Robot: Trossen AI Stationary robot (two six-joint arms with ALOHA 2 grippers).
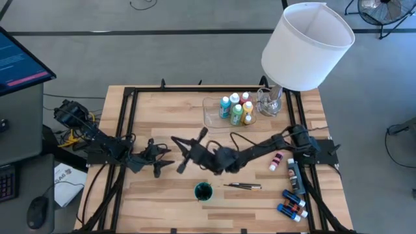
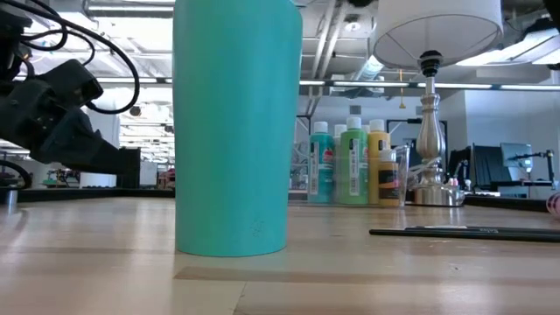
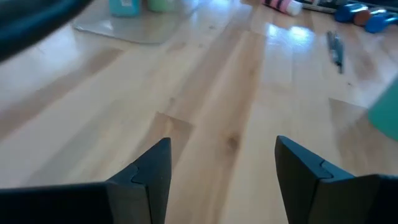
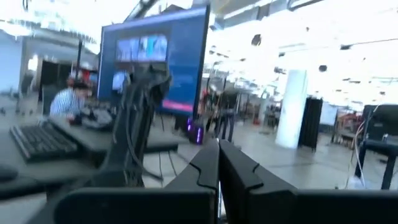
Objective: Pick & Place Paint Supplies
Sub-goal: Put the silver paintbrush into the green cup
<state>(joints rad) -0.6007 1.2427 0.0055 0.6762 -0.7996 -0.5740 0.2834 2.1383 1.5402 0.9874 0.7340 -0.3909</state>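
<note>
brush (image 1: 243, 186) apart from left gripper (image 1: 160, 156)

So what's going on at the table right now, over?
Left gripper open, empty. Right gripper shut, empty. Bottles in tray, brush on table. Cup near brush.

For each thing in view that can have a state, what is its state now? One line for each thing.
Left pincer: open, empty, low over bare table wood.
Right pincer: shut, holding nothing, raised and facing the room.
Teal cup: upright on the table.
Paint bottles in the clear tray: upright, white caps on.
Brush: lying flat beside the teal cup.
Pink bottle: lying on its side.
Blue bottles: lying on their sides by the right edge.
Lamp: standing.
</note>
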